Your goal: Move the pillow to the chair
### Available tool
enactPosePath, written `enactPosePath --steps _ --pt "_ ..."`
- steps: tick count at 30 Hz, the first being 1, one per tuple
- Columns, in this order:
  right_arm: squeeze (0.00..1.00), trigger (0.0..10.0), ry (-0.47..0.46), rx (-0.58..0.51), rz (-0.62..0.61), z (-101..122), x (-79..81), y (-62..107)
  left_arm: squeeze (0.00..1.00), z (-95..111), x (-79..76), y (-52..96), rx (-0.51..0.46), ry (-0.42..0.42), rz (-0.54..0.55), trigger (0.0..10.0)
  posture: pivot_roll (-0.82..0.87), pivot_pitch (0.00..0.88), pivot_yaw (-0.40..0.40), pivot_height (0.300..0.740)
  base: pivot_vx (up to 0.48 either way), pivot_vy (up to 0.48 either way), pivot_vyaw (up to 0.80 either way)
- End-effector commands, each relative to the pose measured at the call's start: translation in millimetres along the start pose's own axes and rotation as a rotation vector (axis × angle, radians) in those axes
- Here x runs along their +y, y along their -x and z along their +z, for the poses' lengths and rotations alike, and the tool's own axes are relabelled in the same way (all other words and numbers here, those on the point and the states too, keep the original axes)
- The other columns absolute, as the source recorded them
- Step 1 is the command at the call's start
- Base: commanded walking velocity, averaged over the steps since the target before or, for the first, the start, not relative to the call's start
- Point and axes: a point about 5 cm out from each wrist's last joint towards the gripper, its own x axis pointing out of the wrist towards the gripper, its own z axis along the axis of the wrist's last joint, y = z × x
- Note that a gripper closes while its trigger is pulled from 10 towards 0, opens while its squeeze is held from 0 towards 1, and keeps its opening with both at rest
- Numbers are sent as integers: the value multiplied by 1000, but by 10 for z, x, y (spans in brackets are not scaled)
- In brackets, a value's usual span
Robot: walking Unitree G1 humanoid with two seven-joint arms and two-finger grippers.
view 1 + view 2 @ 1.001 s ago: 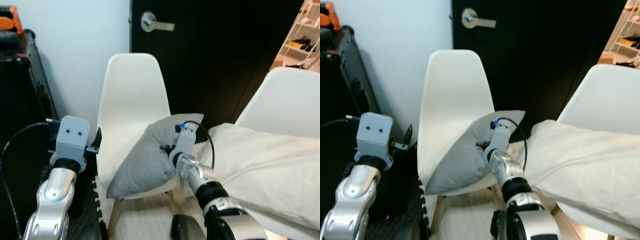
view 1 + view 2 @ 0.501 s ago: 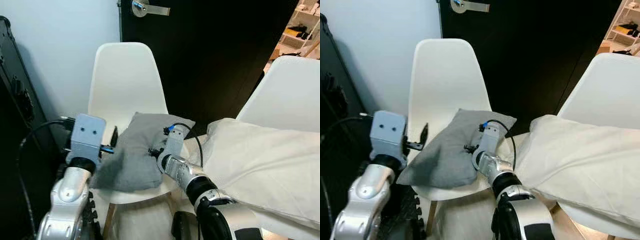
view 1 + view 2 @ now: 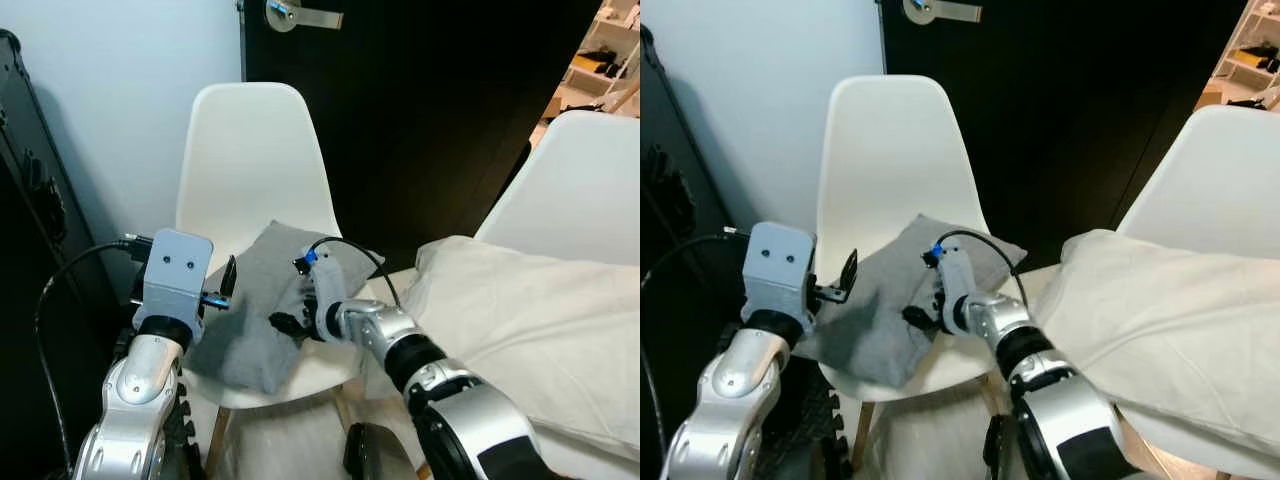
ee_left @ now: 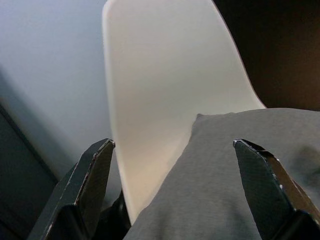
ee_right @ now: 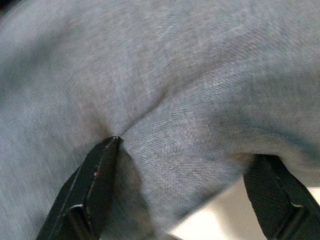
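A grey pillow [image 3: 250, 325] lies across the seat of the white chair [image 3: 250, 150], its near corner just short of the front edge. My right gripper [image 3: 285, 322] is at the pillow's near right edge. In the right wrist view it [image 5: 185, 150] is open, the fingers spread wide and one fingertip [image 5: 107, 150] denting the fabric. My left gripper [image 3: 848, 275] is at the pillow's left edge, beside the chair. The left wrist view shows it [image 4: 172, 145] open, with the pillow [image 4: 235, 180] and the chair back [image 4: 165, 75] ahead.
A large cream pillow [image 3: 530, 320] lies on a second white chair [image 3: 590, 170] at the right, close to my right arm. A black door [image 3: 430, 100] with a metal handle [image 3: 300, 15] stands behind. A tall black case [image 3: 30, 200] blocks the left side.
The pillow went from leaning off the seat's front to lying flat on it. My right gripper slid left across it and its fingers have spread. The left gripper came up to its edge.
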Motion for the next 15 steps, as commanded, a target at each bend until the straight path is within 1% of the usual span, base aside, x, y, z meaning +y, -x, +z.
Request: enactPosePath --steps 1,2,3,4,7,8,9,10,11,12,13,14,15 --pt "1000 10000 80 -21 -24 77 -57 48 0 -8 15 -14 3 -24 -2 10000 57 0 -128 530 0 0 0" --pt "0 10000 127 -72 -105 127 -244 181 0 -16 22 -22 4 -27 2 10000 54 0 -127 530 0 0 0" --pt "0 10000 150 -163 -169 209 -390 318 0 -31 27 -33 6 -29 7 10000 45 0 -125 530 0 0 0" --pt "0 10000 151 -228 -206 268 -474 410 0 -40 29 -39 8 -31 10 10000 45 0 -125 530 0 0 0" --pt "0 10000 151 -228 -206 268 -474 410 0 -40 29 -39 8 -31 10 10000 45 0 -125 530 0 0 0" --pt "0 10000 -50 -508 -116 383 -439 607 0 -105 56 -15 28 -17 37 10000 34 0 -123 534 0 0 0" --pt "0 10000 -50 -508 -116 383 -439 607 0 -105 56 -15 28 -17 37 10000 34 0 -123 534 0 0 0" --pt "0 10000 -144 -600 -56 357 -382 674 0 -153 69 7 44 3 53 10000 36 0 -125 539 0 0 0" --pt "0 10000 -218 -659 -1 289 -303 727 0 -209 78 42 64 31 69 10000 36 0 -122 544 0 0 0" --pt "0 10000 -218 -659 -1 289 -303 727 0 -209 78 42 64 31 69 10000 36 0 -122 544 0 0 0" --pt "0 10000 -251 -677 27 237 -249 746 0 -243 81 65 76 50 79 10000 36 0 -122 549 0 0 0" --pt "0 10000 -251 -677 27 237 -249 746 0 -243 81 65 76 50 79 10000 36 0 -122 549 0 0 0" --pt "0 10000 -270 -687 45 148 -166 755 0 -286 88 111 93 95 98 10000 35 0 -121 553 0 0 0"
